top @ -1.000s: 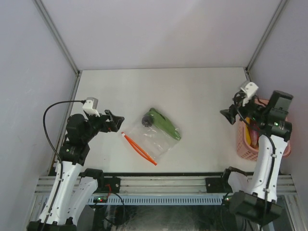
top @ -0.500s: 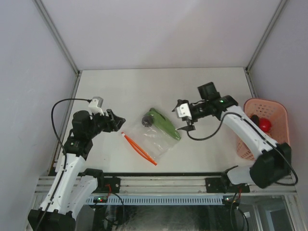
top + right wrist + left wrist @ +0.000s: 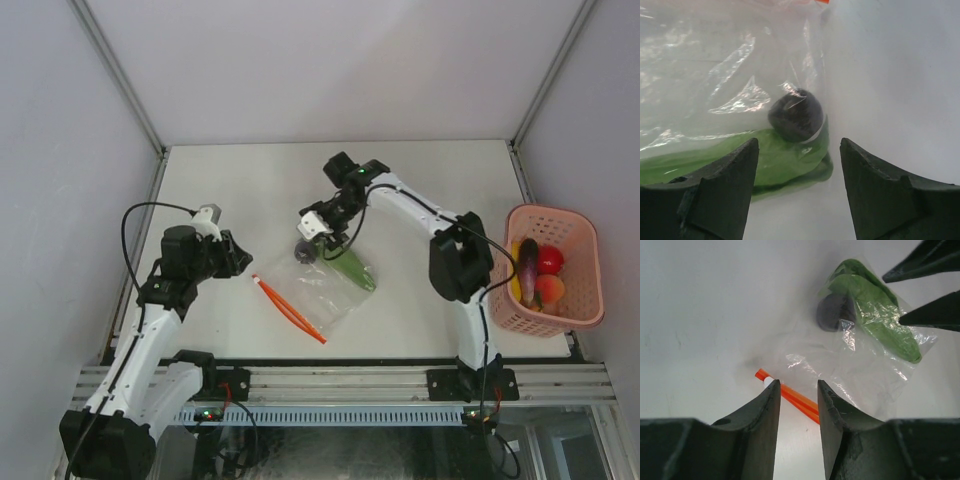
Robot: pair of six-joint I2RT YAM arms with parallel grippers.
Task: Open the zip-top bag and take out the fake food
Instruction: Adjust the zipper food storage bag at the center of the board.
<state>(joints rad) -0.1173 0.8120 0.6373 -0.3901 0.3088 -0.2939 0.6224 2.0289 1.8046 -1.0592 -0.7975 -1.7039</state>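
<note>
Two fake food pieces fill one zip-top bag, left claw and right claw released.

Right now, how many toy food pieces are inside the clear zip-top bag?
2. A long green piece lies in the zip-top bag at the end far from the zip strip; a dark round piece touches one end of it. Crinkled plastic may hide more.

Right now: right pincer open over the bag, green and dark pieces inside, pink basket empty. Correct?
Basket's wrong: top external shows the pink basket holding toy pieces. Rest holds: right pincer open over the zip-top bag, green piece and dark piece inside.
</note>
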